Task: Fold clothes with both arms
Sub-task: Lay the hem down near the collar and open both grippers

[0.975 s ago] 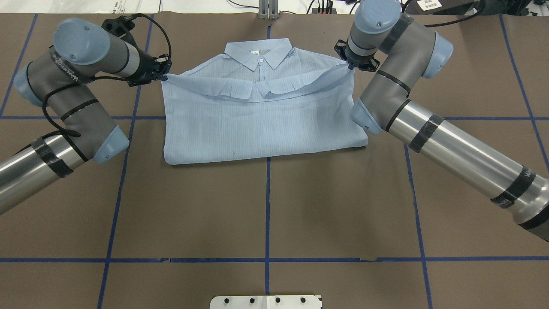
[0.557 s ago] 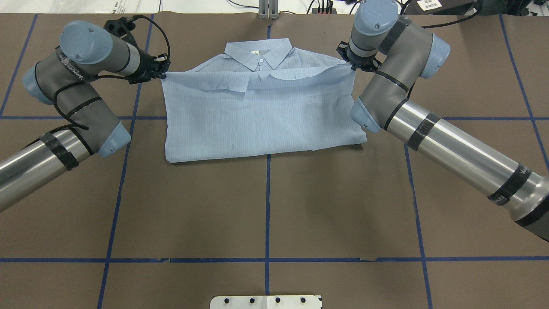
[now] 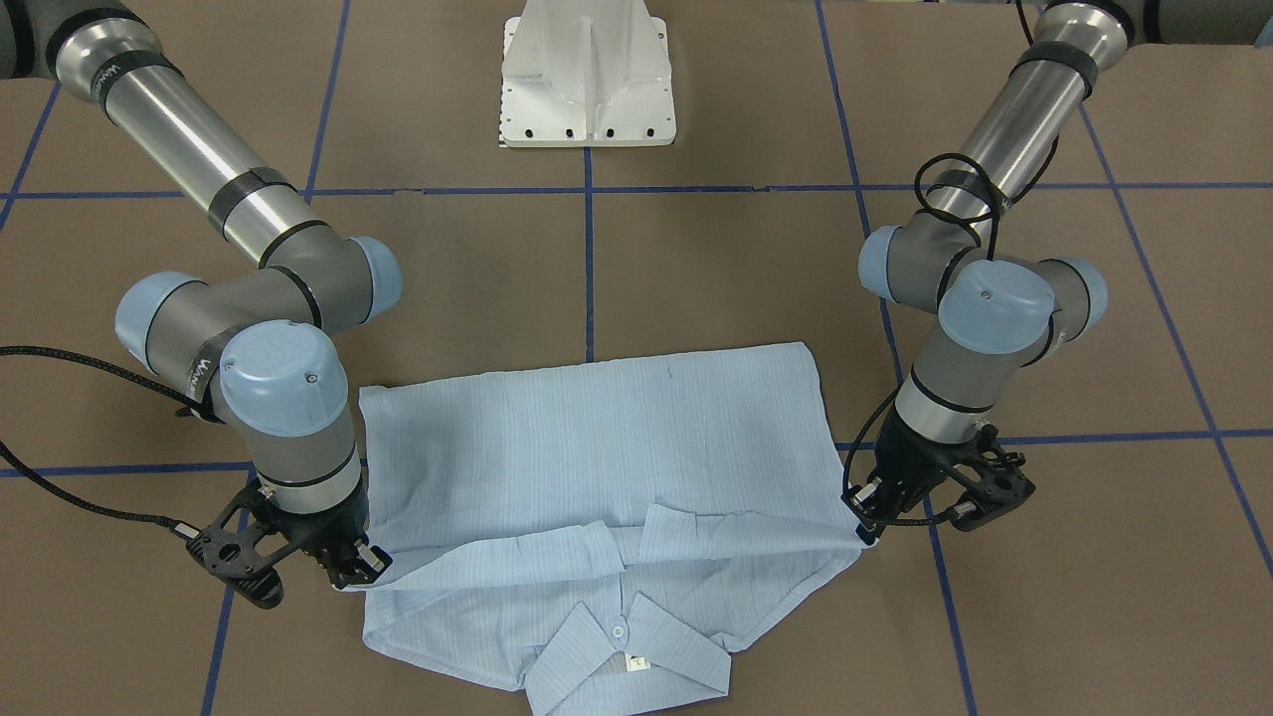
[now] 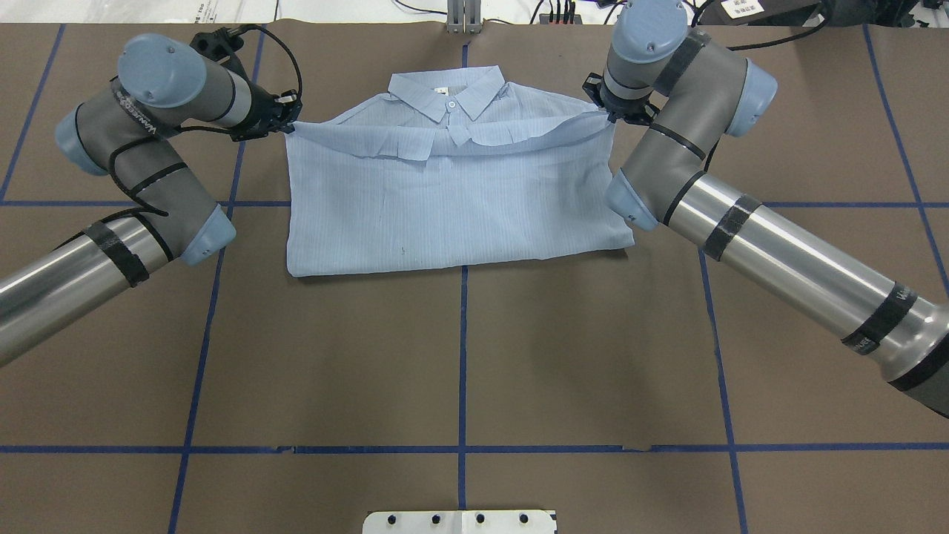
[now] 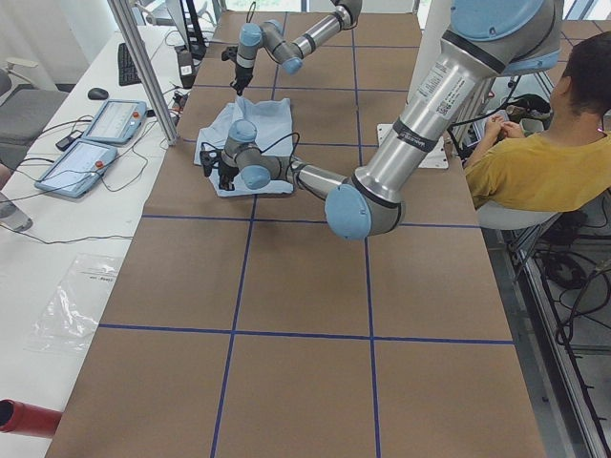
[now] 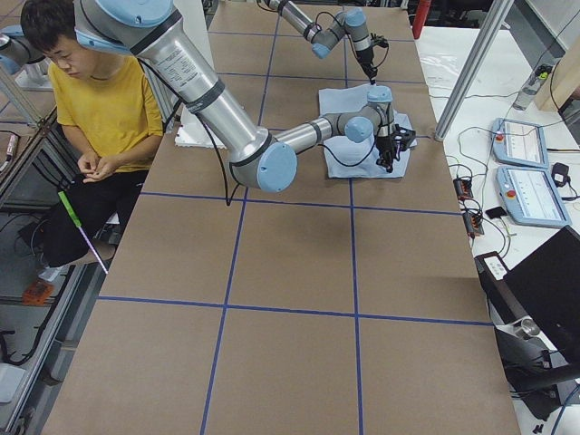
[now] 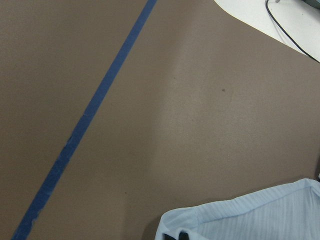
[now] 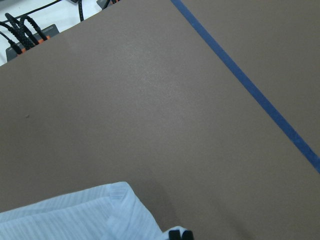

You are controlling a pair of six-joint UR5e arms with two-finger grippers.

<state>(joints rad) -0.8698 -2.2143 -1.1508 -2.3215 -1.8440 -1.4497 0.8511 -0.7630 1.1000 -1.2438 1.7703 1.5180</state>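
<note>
Shirt (image 4: 452, 208), light blue and finely striped, lies on the far half of the brown-covered table (image 4: 460, 356), across the centre blue tape line (image 4: 462, 348), with the collar (image 4: 447, 87) pointing away from my base. Its lower part is doubled up over the body. The fold line is nearest to me, and the hem edge (image 4: 445, 144) runs across just below the collar.

My left gripper (image 4: 288, 123) has its jaws closed on the left corner of that hem edge. My right gripper (image 4: 609, 115) has its jaws closed on the right corner. In the front-facing view both corners are pinched at the cloth's outer sides, by the left gripper (image 3: 863, 519) and the right gripper (image 3: 360, 575), and the edge between them dips at the middle.

Each wrist view shows only a dark fingertip at the bottom border with striped cloth beside it.

The white button (image 4: 451, 106) and neck label (image 4: 440, 90) are uncovered. A person in a yellow top (image 5: 535, 157) sits beside the table.
</note>
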